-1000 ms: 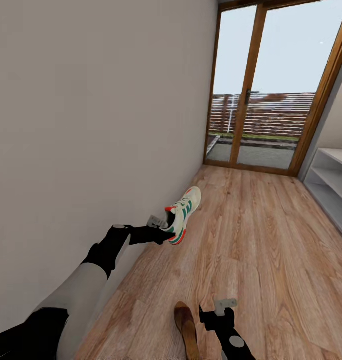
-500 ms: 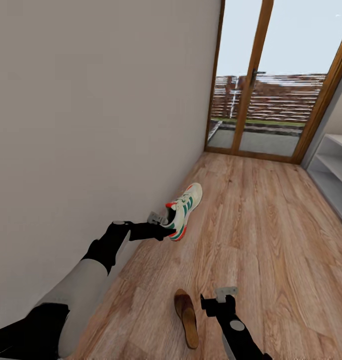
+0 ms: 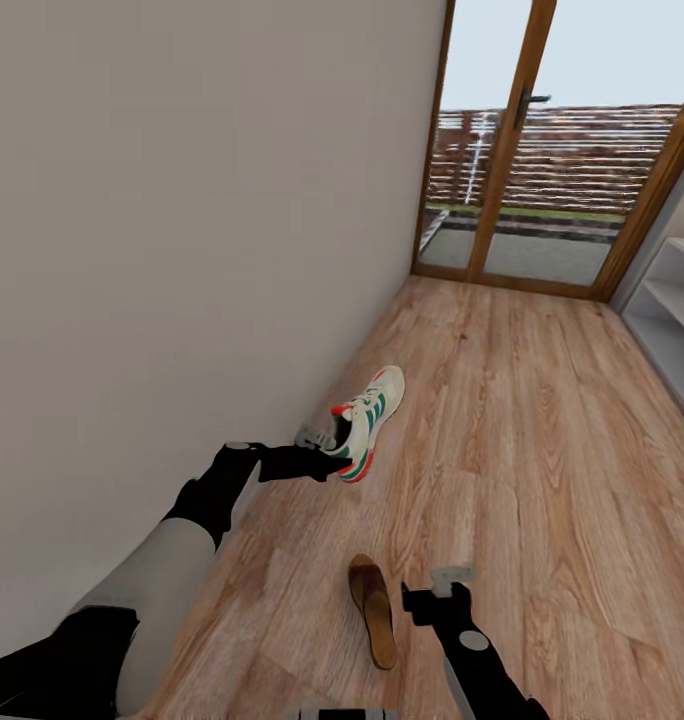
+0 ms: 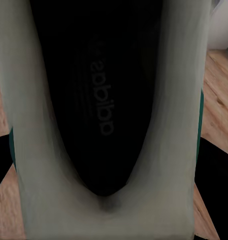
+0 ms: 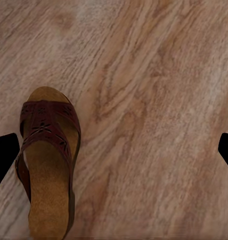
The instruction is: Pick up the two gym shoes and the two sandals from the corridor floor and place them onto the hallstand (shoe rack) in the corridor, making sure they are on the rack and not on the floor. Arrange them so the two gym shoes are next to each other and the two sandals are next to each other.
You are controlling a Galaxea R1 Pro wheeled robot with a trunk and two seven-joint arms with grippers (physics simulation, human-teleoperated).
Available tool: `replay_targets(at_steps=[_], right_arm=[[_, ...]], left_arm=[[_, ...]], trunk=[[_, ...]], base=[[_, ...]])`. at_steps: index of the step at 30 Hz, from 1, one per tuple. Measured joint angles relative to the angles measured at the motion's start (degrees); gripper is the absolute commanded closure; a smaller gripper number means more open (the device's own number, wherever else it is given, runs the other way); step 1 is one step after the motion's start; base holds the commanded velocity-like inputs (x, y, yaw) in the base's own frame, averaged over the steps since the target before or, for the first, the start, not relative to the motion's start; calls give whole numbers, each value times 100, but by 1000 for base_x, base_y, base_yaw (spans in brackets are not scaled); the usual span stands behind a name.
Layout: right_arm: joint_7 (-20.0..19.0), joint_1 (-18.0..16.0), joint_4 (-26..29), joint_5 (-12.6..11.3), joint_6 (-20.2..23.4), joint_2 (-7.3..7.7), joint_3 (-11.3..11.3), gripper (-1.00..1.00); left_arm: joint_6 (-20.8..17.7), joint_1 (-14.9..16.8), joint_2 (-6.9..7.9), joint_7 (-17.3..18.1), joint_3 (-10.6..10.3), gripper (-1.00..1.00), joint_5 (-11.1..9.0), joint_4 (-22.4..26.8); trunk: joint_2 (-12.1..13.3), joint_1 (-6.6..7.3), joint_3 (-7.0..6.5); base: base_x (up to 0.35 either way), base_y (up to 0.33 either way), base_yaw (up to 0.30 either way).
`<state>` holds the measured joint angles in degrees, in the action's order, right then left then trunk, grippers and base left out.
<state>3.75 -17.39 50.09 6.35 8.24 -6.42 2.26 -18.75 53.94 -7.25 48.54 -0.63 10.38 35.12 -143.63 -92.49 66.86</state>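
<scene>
Gym shoe stays clamped by its heel in the left fingers, off the corridor floor as 1 second ago, while the right fingers hover spread beside a sandal, rack placement pending.

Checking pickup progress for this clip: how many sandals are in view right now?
1. A single brown sandal lies flat on the corridor floor, just beside the open right gripper, untouched. The second sandal may be outside these views.
</scene>
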Motion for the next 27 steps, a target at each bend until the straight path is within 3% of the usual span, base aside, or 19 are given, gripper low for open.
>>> replay_targets(at_steps=[19, 27], right_arm=[[0, 0, -17, 14, -23, 7, -54, -100], [0, 0, -18, 17, -37, 8, -54, -100]], left_arm=[[7, -53, -20, 2, 15, 100, -2, 0], [8, -57, -45, 42, 14, 100, -30, 7]], trunk=[[-26, -49, 540], [-26, -48, 542]], base=[[0, 0, 0], [0, 0, 0]])
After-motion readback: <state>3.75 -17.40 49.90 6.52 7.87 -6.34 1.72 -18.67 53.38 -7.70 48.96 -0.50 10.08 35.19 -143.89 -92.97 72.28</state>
